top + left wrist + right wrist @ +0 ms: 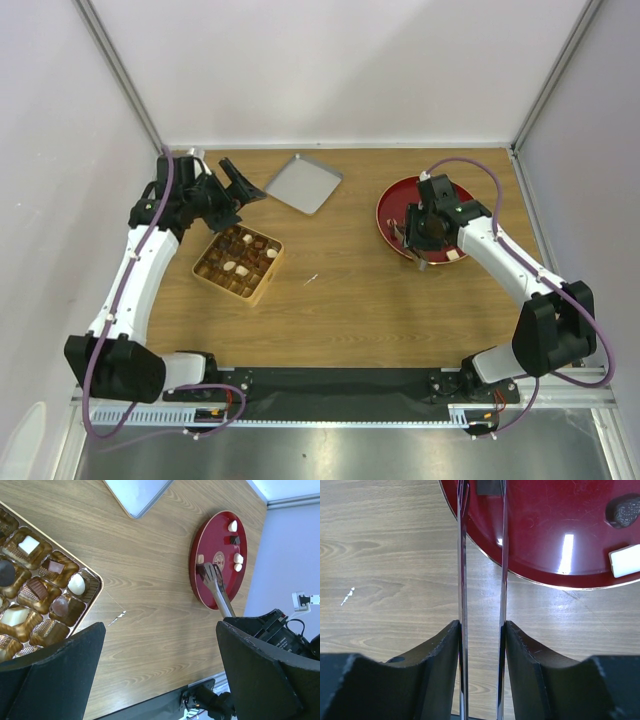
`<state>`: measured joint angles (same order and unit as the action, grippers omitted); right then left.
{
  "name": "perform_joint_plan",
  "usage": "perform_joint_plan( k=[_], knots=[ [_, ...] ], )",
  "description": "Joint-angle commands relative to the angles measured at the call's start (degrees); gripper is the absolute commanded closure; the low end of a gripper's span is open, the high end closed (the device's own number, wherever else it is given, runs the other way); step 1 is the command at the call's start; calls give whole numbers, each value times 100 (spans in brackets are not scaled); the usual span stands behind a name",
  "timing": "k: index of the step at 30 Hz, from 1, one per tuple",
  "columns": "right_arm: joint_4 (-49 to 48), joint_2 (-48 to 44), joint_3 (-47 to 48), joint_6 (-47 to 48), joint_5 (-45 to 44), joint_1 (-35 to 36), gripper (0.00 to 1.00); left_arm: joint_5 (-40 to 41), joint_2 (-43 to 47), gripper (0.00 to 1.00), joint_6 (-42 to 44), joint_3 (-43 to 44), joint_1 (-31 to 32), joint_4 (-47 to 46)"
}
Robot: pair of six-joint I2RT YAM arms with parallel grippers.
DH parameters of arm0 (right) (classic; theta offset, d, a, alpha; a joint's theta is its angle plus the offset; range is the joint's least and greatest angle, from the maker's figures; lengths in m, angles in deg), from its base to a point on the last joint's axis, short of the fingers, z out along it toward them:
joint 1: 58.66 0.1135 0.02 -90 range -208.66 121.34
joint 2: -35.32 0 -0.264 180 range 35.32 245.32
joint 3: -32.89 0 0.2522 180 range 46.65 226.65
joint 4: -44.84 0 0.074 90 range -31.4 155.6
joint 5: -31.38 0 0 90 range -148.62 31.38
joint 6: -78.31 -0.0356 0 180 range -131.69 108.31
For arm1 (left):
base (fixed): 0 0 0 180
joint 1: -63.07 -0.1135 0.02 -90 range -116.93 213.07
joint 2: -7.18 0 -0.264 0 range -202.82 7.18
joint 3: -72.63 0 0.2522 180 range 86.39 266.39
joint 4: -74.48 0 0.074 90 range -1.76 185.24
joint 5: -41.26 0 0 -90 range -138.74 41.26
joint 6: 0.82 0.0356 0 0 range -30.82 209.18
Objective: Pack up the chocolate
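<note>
metal tongs (463, 570) in half-closed right tool (481, 630)

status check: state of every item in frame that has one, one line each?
box: open, partly filled
lid: off, lying flat apart from box
plate: flat, not yet cleared
chocolates: some in box, several on plate
tongs: gripped, tips at plate
right tool: shut on tongs
left tool: open, empty

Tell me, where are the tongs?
In the right wrist view, the tongs are pinched in the right gripper, tips reaching over the red plate on the right of the table.
</note>
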<state>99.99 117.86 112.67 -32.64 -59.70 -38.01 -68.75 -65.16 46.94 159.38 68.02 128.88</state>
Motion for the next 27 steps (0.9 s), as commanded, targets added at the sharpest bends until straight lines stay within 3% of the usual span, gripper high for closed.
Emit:
perform_joint_plan(
  k=[1,13,18,22,27],
  knots=[
    [-192,-46,60,-23,-102,-8,55,-152,-26,0,-144,242,-38,-179],
    [-69,210,245,-58,-463,-25,57,-100,-96,0,-136,339,-38,-136],
    [53,157,516,-41,-516,-17,72,-73,-149,0,-153,479,-38,-74],
    [492,131,1412,108,-498,-17,85,-29,-246,0,-223,716,-38,206],
    [863,61,2046,161,54,71,86,102,-334,0,-258,1182,-38,558]
  ],
)
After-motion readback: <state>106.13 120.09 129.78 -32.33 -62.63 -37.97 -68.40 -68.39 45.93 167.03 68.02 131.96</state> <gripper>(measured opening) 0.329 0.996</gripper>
